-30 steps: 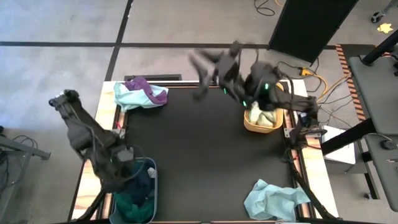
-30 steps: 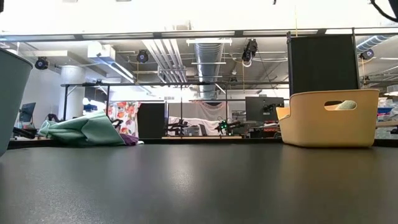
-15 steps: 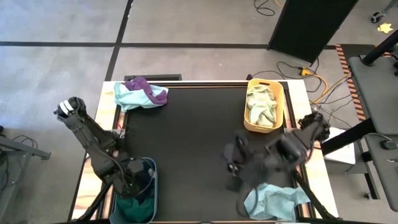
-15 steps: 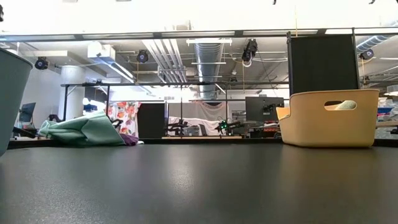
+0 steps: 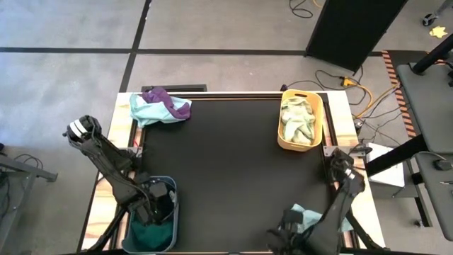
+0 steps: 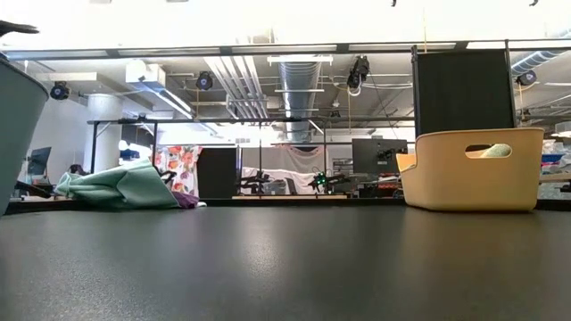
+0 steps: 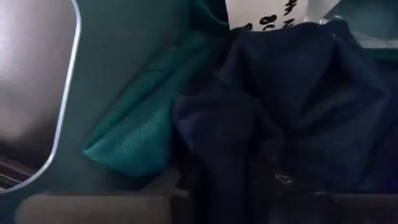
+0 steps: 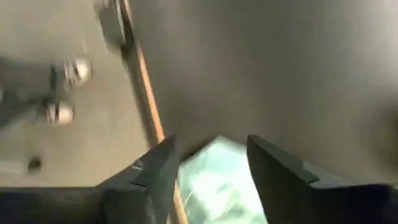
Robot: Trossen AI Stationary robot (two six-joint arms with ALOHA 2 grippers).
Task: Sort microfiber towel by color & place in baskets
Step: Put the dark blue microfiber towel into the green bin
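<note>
My left gripper [image 5: 157, 205] is down inside the blue-grey basket [image 5: 175, 212] at the table's near left corner. Its wrist view is filled by a dark navy towel [image 7: 292, 112] lying on a teal-green towel [image 7: 137, 143]. My right gripper [image 8: 211, 168] is open and hovers at the near edge [image 5: 279, 237], beside a crumpled light teal towel [image 5: 315, 216] that shows between its fingers [image 8: 214, 183]. A yellow basket [image 5: 282, 134] at the far right holds pale green towels [image 5: 299, 120]. A pile of light teal and purple towels [image 5: 161, 106] lies at the far left.
The black mat's middle [image 5: 233, 163] is bare. In the low view, the yellow basket [image 6: 473, 169] stands right, the towel pile [image 6: 120, 187] left, and the blue-grey basket's wall [image 6: 13, 134] at the left edge. Cables and a dark panel lie beyond the far right corner.
My right arm has swung fast from above the yellow basket across the table to the near edge, ending beside the light teal towel. My left gripper has moved down from the blue-grey basket's rim into the basket.
</note>
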